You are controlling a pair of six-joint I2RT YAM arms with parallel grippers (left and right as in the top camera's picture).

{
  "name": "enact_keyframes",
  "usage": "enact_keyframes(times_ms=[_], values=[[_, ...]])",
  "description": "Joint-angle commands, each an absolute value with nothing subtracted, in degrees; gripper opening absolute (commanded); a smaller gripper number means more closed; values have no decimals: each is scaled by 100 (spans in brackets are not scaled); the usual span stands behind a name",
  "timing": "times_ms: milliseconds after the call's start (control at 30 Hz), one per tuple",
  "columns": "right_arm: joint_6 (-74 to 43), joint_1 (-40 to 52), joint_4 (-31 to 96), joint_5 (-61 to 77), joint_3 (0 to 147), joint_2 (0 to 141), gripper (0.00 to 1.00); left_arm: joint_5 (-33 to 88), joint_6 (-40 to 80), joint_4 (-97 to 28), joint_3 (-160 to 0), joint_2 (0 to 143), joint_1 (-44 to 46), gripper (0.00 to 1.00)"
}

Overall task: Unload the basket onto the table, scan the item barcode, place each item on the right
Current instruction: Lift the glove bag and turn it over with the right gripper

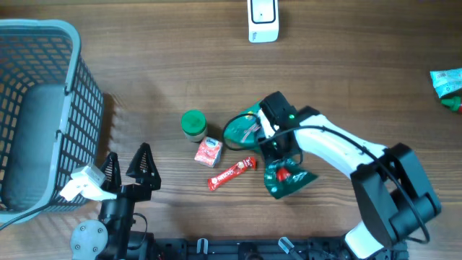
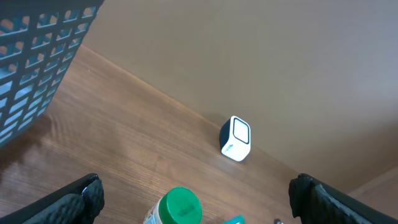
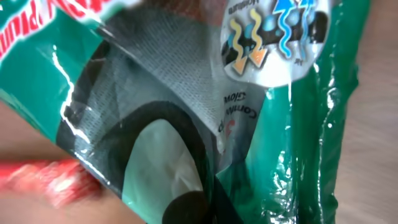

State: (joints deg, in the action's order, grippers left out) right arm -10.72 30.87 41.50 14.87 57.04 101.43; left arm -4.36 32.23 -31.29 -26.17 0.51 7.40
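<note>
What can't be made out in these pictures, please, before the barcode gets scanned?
Barcode on the green package: none visible; overhead the right arm covers its middle, the right wrist view sits too close.
Right end effector: fingertips hidden beneath its own body overhead; grip unclear.
Green item: cut by the overhead's right edge.
Red bar: label too small overhead, blurred at the wrist.

Bystanders on the wood table [image 1: 361, 65]: basket, jar, carton, bar, packet.
Grey-blue plastic basket [image 1: 83, 101] at far left, running off the frame edge. Green-lidded jar [image 1: 193, 123] upright near centre; small red-and-white carton [image 1: 208, 152] just beside it on the near side. Red snack bar [image 1: 232, 172] lies slantwise, close to the carton. Teal packet [image 1: 447, 81] well apart at the right edge, cut off by the frame.
</note>
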Motion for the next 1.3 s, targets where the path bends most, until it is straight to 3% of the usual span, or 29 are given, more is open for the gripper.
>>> enact_keyframes(times_ms=[0,200,300,800,933,1067,1133,1267], values=[[-281,3020,4689,3562,6261,10269,4,-366,3179,-3118,-2587,32,766,100],[528,2718,5417,5275,6619,10252,4,-366,3179,-3118,-2587,32,766,100],[1625,2539,5745,6823,6617,10252,4,-366,3179,-3118,-2587,32,766,100],[2104,2467,4875,9295,6608,10254,4,-366,3179,-3118,-2587,32,766,100],[2027,2467,4477,8119,6608,10254,4,-366,3179,-3118,-2585,32,766,100],[49,2491,4611,4418,6606,10259,4,-366,3179,-3118,-2585,32,766,100],[-377,2530,4825,2871,6606,10259,4,-366,3179,-3118,-2585,32,766,100],[-604,2694,4794,2119,6604,10259,9,-366,3179,-3118,-2585,32,766,100]])
